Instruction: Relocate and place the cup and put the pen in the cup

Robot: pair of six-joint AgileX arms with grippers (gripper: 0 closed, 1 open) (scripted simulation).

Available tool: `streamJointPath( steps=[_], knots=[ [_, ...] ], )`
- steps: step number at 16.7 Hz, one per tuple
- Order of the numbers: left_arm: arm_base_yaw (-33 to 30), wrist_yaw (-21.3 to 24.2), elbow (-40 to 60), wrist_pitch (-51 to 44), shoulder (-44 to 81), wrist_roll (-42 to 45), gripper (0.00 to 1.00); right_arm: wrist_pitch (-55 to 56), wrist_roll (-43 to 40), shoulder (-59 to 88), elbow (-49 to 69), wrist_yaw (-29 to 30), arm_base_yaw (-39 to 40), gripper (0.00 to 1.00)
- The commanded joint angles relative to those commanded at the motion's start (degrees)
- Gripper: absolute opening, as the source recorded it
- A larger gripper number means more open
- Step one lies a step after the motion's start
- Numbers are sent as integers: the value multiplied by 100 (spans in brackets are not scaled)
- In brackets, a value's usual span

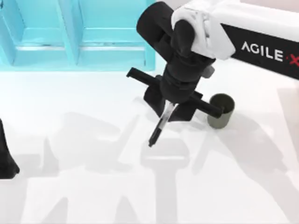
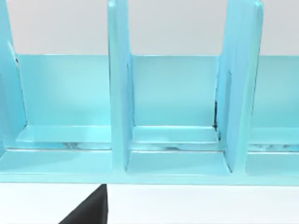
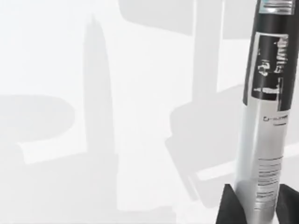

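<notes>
Near the middle of the white table, the right hand hangs above the surface with its fingers closed on the pen, which points down and slightly toward the top view's left, its black tip clear of the table. Just beside the hand, on its right, the cup stands upright and apart from the pen. The left hand is parked at the table's left edge; whether it is open I cannot tell. The step in hand looks like carrying the pen over the cup, and doing it well would mean lifting the tip above the rim, centring it over the opening and straightening the tilt before lowering, since the cup is small and light enough to tip if nudged. The cup is a matte olive-grey cylinder without a handle; the pen's barrel is smooth, silvery and printed, with black ends. A glossy turquoise rack with upright dividers sits along the far edge.
</notes>
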Motion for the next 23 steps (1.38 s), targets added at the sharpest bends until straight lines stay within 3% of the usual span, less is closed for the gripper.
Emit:
streamJointPath(
  steps=[8,12,17,23],
  knots=[
    [0,0,0,0,0,0,100,-162,188,-465,-328,17,168,0],
    [0,0,0,0,0,0,100,370,-131,-600,-512,285,262,0],
    [0,0,0,0,0,0,100,1996,-1095,-929,-1246,1214,469,0],
    [0,0,0,0,0,0,100,4762,-2719,-1443,-2637,2894,738,0]
  ],
)
